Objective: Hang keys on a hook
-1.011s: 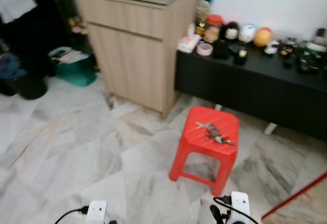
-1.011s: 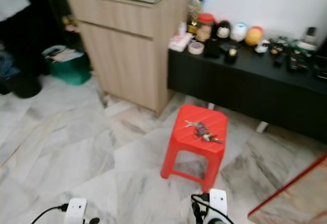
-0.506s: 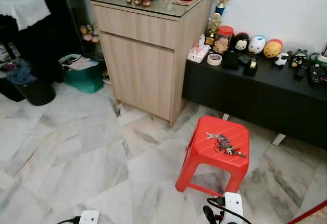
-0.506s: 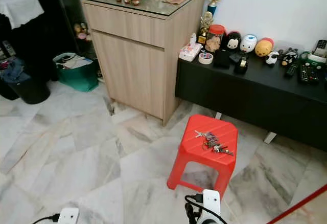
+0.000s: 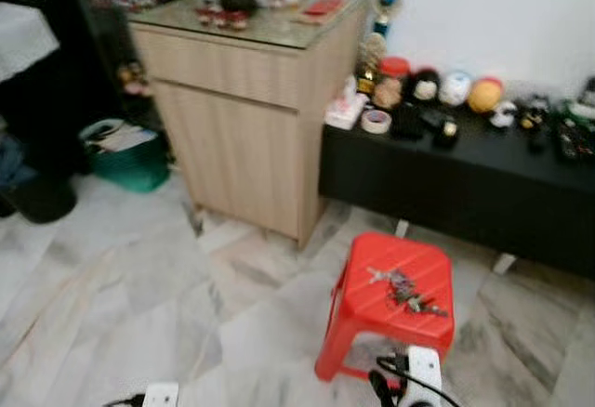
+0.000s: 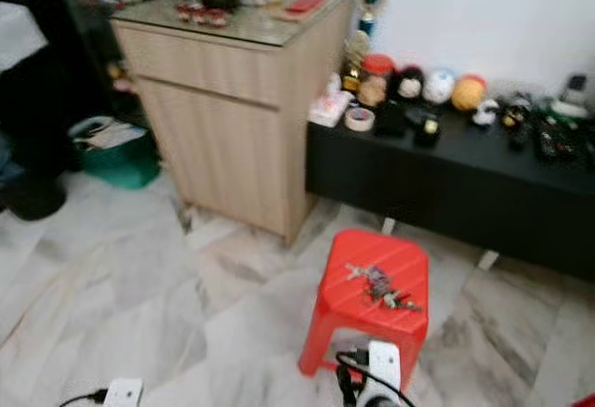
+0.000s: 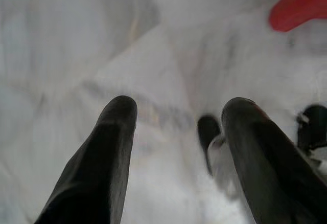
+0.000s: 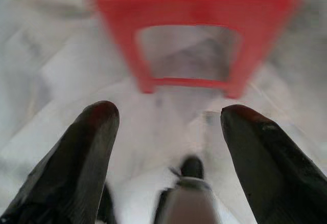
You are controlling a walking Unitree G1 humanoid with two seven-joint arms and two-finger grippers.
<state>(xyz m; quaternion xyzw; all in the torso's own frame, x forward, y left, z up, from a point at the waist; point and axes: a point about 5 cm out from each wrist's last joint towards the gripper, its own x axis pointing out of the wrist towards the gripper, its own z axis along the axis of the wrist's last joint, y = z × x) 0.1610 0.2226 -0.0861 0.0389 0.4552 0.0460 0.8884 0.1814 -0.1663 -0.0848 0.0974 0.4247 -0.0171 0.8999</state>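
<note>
A bunch of keys (image 5: 406, 292) lies on top of a red plastic stool (image 5: 363, 307) on the marble floor, in front of me and slightly right. My right arm hangs low just in front of the stool; its gripper (image 8: 168, 116) is open, and the wrist view looks at the stool's side (image 8: 190, 9) with nothing between the fingers. My left gripper (image 7: 179, 109) is open too, hanging over bare floor, with a corner of the stool (image 7: 301, 4) at the view's edge. The head views are blurred.
A wooden cabinet (image 5: 251, 100) stands behind the stool to the left. A low black bench (image 5: 465, 170) with toys and small items runs along the white wall at right. A green bin (image 5: 125, 151) and dark furniture sit at far left. Marble floor (image 5: 139, 305) lies open on the left.
The whole picture has shifted and blurred, so the camera is moving; the stool now sits a little lower and nearer in view. The keys lie as before on the stool.
</note>
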